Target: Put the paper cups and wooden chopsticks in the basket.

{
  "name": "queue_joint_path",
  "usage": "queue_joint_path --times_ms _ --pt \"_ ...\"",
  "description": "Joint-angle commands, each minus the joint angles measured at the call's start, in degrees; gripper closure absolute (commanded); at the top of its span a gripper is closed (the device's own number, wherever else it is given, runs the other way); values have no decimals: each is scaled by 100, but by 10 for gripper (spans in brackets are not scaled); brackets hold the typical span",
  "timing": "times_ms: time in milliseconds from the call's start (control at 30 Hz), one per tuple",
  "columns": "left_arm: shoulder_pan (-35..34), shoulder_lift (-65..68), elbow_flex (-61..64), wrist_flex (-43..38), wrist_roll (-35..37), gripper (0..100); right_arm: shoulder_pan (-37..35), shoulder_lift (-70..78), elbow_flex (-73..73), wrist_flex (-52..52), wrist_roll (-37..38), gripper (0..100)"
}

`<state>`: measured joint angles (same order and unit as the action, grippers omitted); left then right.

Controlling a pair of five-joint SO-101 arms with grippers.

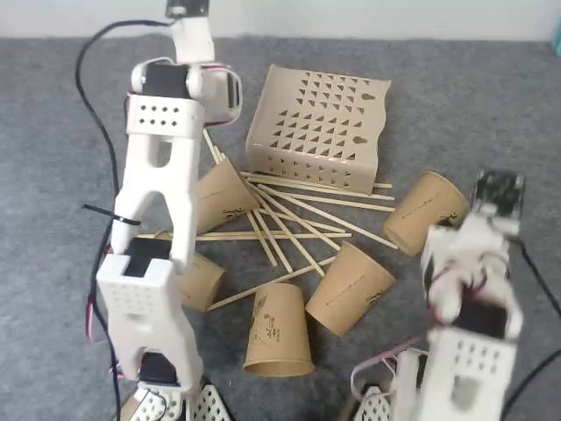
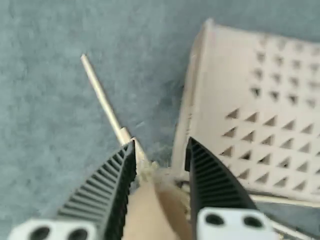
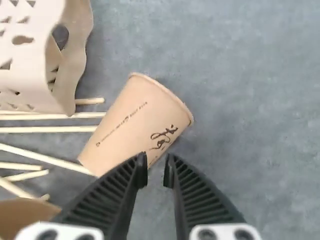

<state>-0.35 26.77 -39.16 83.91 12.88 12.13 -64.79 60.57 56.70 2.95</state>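
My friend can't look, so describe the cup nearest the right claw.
Find the tan plastic basket with triangle holes. Off its right-hand corner lies a brown paper cup on its side. It is the cup farthest right, just ahead of the right claw.

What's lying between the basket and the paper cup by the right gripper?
In the right wrist view, chopstick ends lie on the grey mat between basket and cup.

From here, all I see beyond the job is the grey felt-like mat covering the table, a pale strip along its 12 o'clock edge, and a teal sliver (too cropped to identify) near 2 o'clock.
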Motion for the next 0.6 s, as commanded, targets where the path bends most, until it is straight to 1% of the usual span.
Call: queue_joint_path --times_ms 0,67,167,267,367,467,567 --pt "-299 -132 119 105 -185 849 -171 1710 -1424 57 -404 870" --pt "-396 -132 259 88 -237 848 -312 2448 -2031 198 -615 839" --pt "-440 -141 391 105 -484 849 -585 3336 -2840 356 -800 842" --pt "-422 -158 400 193 -545 849 -804 3864 -3525 365 -993 840" --pt "-387 -554 585 255 -545 849 -945 4251 -4158 356 -1275 840" --pt "-387 -1398 1288 220 -554 850 -1121 4585 -4615 312 -1635 839" --pt "-211 -2426 2651 -290 -589 848 -1367 4901 -4967 303 -1987 839"
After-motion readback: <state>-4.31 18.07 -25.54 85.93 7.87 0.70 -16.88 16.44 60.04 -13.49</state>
